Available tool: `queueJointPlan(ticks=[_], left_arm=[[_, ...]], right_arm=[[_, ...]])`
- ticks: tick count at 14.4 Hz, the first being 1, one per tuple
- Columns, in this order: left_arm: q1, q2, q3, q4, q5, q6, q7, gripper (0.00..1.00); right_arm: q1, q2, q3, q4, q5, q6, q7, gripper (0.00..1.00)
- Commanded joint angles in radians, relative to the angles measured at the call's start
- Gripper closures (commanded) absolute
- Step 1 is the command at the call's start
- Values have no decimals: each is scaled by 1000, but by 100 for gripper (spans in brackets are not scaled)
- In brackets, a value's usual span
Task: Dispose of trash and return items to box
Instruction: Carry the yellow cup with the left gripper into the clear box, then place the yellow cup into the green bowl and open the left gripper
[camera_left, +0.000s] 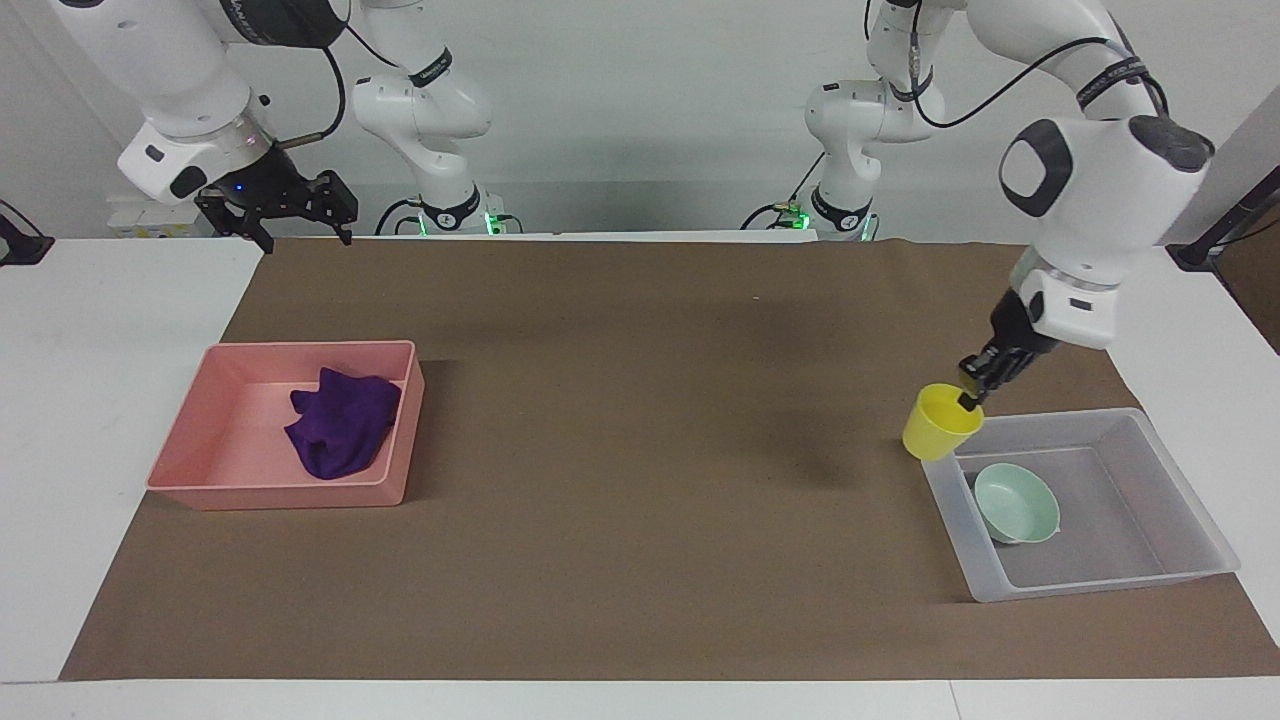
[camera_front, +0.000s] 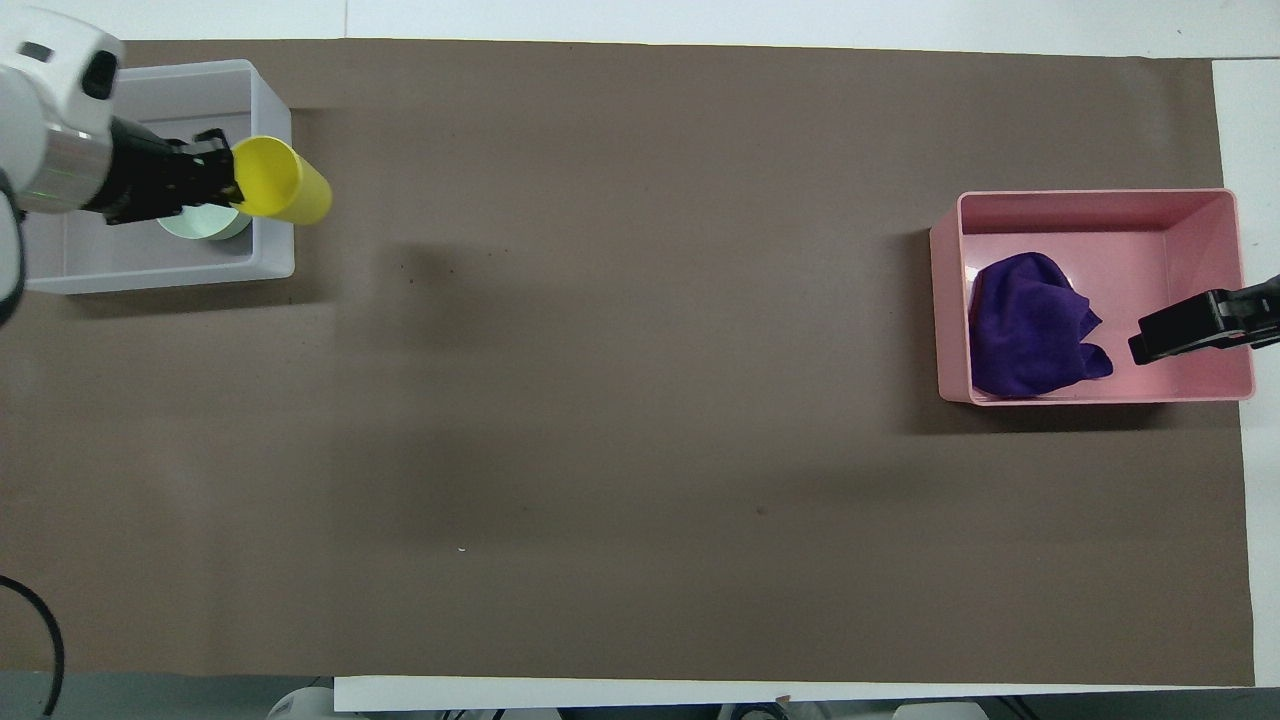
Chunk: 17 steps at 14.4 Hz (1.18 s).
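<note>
pink tray (camera_left: 214, 487) sits on the brown paper mat (camera_left: 620, 420) toward the right arm's end of the table, and the purple rag (camera_left: 340, 422) lies crumpled inside it, against the tray's wall that faces the middle of the mat. the right gripper (camera_left: 285, 207) hangs high above the pink tray, its black fingers spread apart with nothing between them. the facing view shows that height plainly; in the overhead view only the right gripper's tip (camera_front: 1190, 327) shows, and it seems to lie over the pink tray (camera_front: 1090, 198) beside the purple rag (camera_front: 1030, 325).

no brand or writing can be read on any thing on the table.

toward the left arm's end of the table, the left gripper (camera_left: 972, 392) is clamped on the rim of the yellow cup (camera_left: 940, 423), which hangs tilted in the air over the corner of the clear tub (camera_left: 1100, 580) that is closest to the robots and the middle of the mat. the overhead view shows the yellow cup (camera_front: 280, 181) leaning across the wall of the clear tub (camera_front: 272, 120), the left gripper (camera_front: 222, 178) over the tub itself. the mint-green bowl (camera_left: 1016, 503) rests tilted on the tub's floor; in the overhead view the mint-green bowl (camera_front: 205, 225) is mostly hidden under the gripper.
</note>
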Motion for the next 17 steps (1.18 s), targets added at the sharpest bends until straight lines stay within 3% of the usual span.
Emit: queueJointPlan(ticks=[1,7,11,12,13,15,17], left_arm=[[74,112,-9,95,53,4,44,100],[123,156,-9,-33,85,97,62,100],[118,232,-9,-30,34,131,62,100],[117,232,-9,-38,37,139,64,85],[117,232,-9,-26,37,125,64,33],[117,227,-7,12,40,82,59,21],[115,206,-9,78,69,7,61,18]], right_arm=[[-6,6,1,8,-7,-3,-7,1],[-5,-3,-1,0,1,-11,-16,1],[-34,-3,-7,-14,80,15,-9,1],[-34,-3,-7,-15,80,32,-9,1],[-31,-5,-7,-18,79,40,-9,1],[-26,-23,-8,-61,60,91,-9,2],[-20,-45,-7,-109,45,125,-9,2]])
